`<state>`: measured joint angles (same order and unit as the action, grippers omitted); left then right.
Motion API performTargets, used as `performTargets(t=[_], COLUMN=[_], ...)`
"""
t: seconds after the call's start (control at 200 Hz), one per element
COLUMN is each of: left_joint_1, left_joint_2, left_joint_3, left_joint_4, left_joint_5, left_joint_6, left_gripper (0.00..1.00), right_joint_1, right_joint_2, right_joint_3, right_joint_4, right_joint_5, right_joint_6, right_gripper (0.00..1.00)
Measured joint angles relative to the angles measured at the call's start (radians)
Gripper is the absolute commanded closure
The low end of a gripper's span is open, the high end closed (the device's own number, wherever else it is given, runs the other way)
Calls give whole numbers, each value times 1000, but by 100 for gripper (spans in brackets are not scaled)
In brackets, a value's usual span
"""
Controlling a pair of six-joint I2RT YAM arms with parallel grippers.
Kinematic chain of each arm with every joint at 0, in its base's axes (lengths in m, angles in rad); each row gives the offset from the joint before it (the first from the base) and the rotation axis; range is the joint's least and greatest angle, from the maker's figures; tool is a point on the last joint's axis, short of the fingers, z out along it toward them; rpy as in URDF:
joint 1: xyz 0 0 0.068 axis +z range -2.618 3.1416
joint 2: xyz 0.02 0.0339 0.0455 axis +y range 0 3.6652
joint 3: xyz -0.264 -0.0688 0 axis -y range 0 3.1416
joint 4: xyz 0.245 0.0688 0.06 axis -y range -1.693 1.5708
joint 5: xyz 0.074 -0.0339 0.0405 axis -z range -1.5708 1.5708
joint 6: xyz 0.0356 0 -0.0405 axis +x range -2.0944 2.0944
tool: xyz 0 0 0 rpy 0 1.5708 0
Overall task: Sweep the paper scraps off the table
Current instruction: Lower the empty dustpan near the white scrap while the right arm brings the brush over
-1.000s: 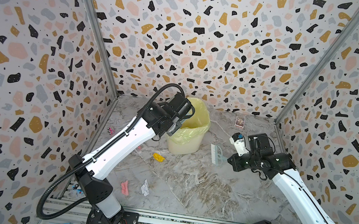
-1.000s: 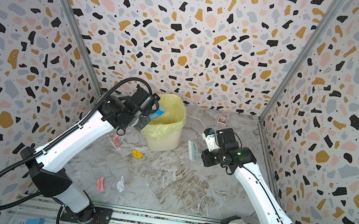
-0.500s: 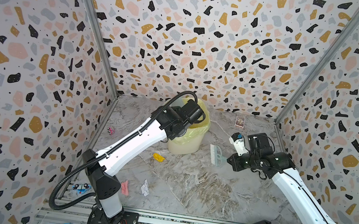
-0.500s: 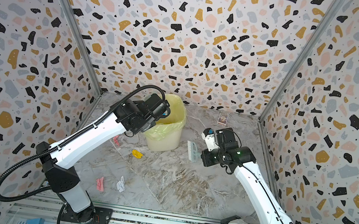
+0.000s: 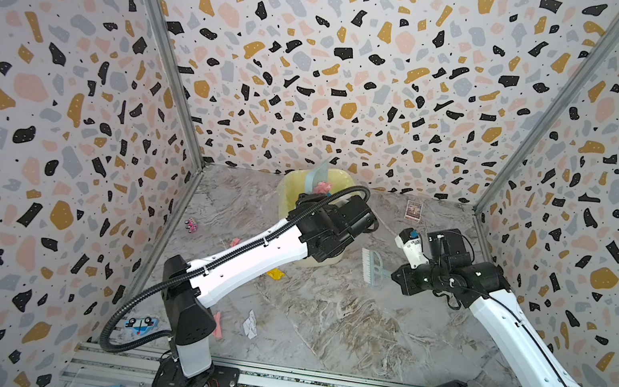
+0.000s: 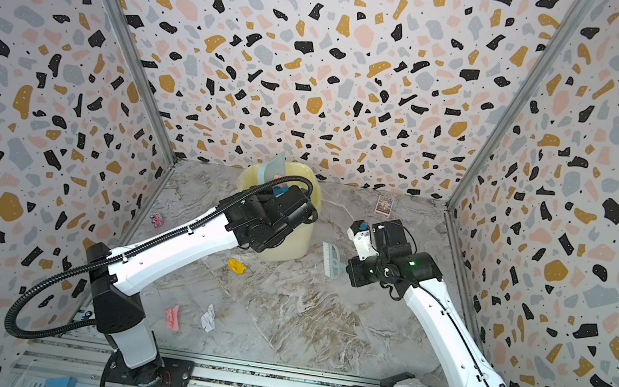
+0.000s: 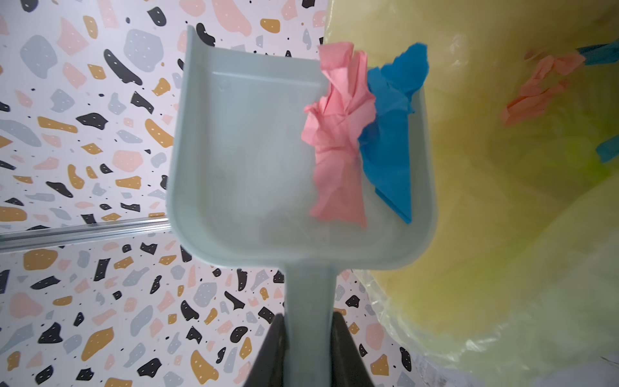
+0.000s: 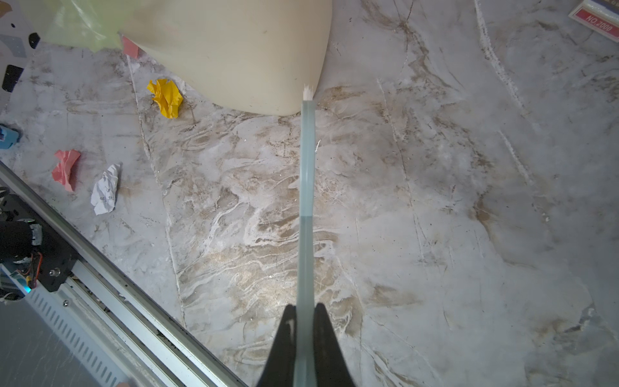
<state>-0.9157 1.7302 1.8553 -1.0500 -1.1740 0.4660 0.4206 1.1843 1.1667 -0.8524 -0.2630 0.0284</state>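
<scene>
Fingers [image 7: 273, 348] of left gripper [image 7: 308, 323] tight around dustpan [image 7: 248, 150] handle, right gripper [image 8: 304, 313] fingers [image 8: 284, 338] tight around brush [image 8: 307, 160] handle

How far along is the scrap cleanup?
Done: some pink and blue scraps lie in the bin. In hand: the left tool holds a dustpan at the bin's mouth, carrying a pink scrap and a blue scrap; the right tool grips the brush. Left: at least a yellow scrap, a loose pink scrap and a white scrap on the table.
</scene>
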Motion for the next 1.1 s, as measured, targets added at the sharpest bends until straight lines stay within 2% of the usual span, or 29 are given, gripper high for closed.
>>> performTargets(t=[0.395,0.566,0.721,0.921,1.101], left_joint_1=[0,3,8,19,40], left_joint_2=[-51,-80,-127,-315,-403], left_joint_3=[-144,-135,-119,-216,-275], left_joint_4=[176,213,219,275,298], left_joint_5=[-71,-57,83,279,385], left_joint_6=[231,252,188,99,24], left_gripper=[100,100,100,100,100], right_joint_1=[0,0,0,0,1], right_joint_2=[0,0,-4,-19,-21], right_joint_3=[0,0,-4,-20,-32], right_joint_4=[0,0,2,1,16], right_joint_5=[-2,-3,-14,-28,-55], right_joint_6=[0,1,15,28,45], right_gripper=[100,100,100,100,100])
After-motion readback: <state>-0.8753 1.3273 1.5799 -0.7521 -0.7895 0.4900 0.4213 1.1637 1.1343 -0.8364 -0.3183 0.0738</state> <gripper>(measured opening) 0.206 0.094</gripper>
